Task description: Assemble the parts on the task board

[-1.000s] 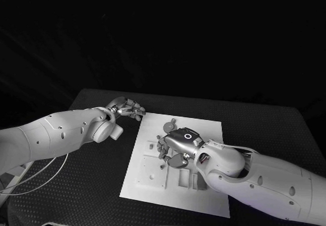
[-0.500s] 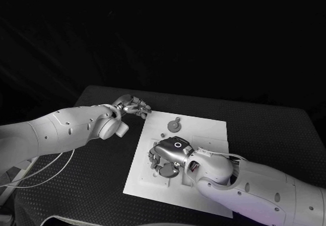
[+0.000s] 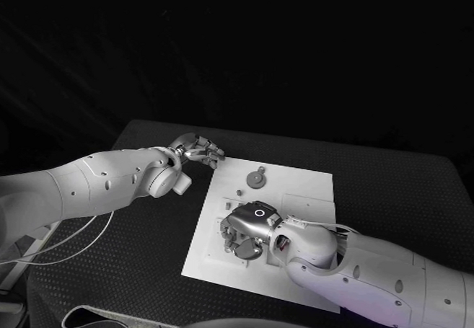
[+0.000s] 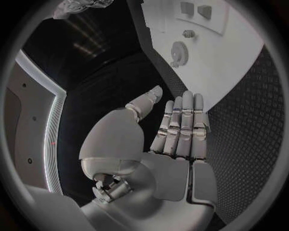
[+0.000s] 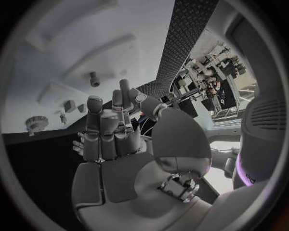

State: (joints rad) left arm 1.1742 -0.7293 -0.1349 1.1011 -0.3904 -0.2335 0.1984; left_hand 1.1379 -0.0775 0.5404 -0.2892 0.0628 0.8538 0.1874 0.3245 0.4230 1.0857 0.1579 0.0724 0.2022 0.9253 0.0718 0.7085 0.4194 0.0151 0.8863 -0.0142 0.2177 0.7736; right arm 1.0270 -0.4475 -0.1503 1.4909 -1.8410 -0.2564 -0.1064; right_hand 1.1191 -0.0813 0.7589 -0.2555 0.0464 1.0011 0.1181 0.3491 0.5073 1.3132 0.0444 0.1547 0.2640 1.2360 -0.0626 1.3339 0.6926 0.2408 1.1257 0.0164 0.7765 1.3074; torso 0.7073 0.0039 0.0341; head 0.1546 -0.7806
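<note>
The white task board point(image 3: 299, 191) lies in the middle of the black table. A grey gear point(image 3: 257, 179) sits on its far part, also seen as the gear point(image 4: 178, 53) and the gear point(image 5: 34, 124). A short peg point(image 5: 93, 78) stands in the board point(image 5: 72, 48) beyond my right fingers. My right hand point(image 3: 245, 233) hovers low over the board's left middle, fingers pointing down, and I see nothing between them in the right hand point(image 5: 111, 134). My left hand point(image 3: 194, 149) is held flat over the table by the board's far left corner; the left hand point(image 4: 175, 139) holds nothing.
Small grey pieces point(image 3: 239, 193) stand on the board between the gear and my right hand. Raised blocks point(image 4: 195, 8) sit on the board point(image 4: 229, 62). Bare black table surrounds the board, with its far edge point(image 3: 300, 143) behind.
My right hand has drawn back from the gear toward the near middle of the board. The left hand has stayed by the far left corner. The gear has not moved.
</note>
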